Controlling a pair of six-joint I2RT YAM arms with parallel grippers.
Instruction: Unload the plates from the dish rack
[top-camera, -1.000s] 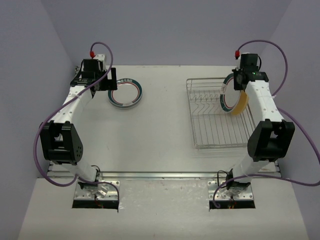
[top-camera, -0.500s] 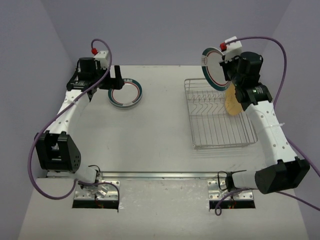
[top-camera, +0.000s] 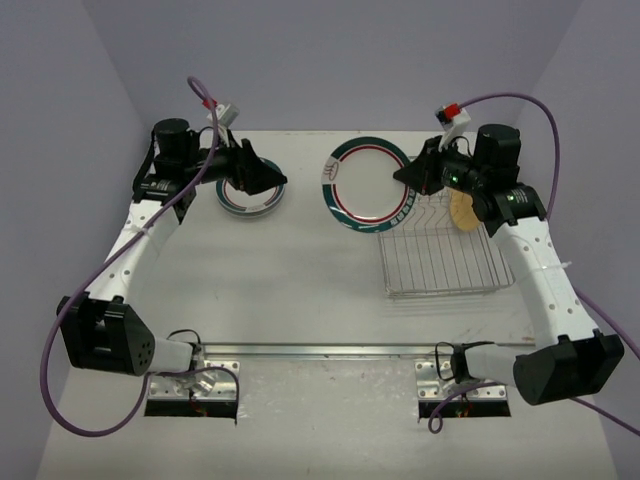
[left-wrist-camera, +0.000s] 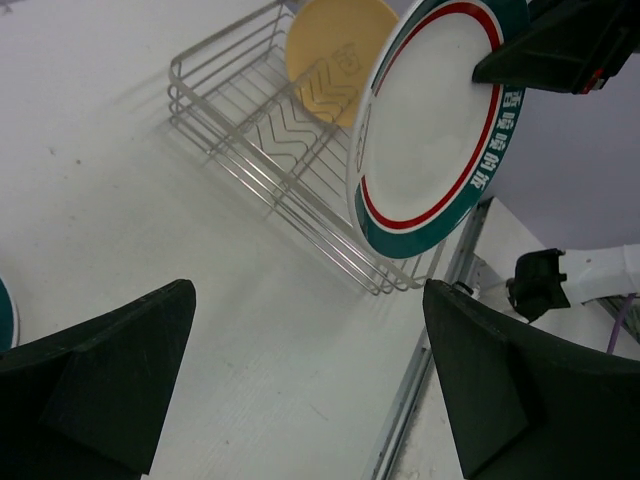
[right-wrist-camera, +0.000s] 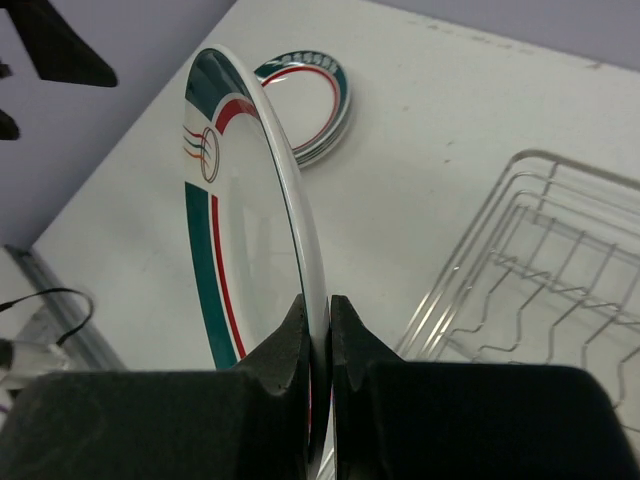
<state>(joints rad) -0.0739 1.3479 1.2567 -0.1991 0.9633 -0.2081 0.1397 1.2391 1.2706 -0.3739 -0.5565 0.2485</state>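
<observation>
Right gripper (right-wrist-camera: 318, 312) swung left from wire dish rack (top-camera: 440, 268), clenching round ringed plate (top-camera: 358, 195), left gripper (left-wrist-camera: 308, 295) open.

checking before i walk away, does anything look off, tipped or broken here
Nothing is spilled or broken. The only unusual sight is the ringed plate, held in the air by its rim in the right gripper, beside the dish rack.

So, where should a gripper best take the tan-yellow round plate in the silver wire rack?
Probably its top rim, from above: the tan-yellow round plate stands on edge in the silver wire dish rack, so wires hem its lower part and only the upper edge is free.
</observation>
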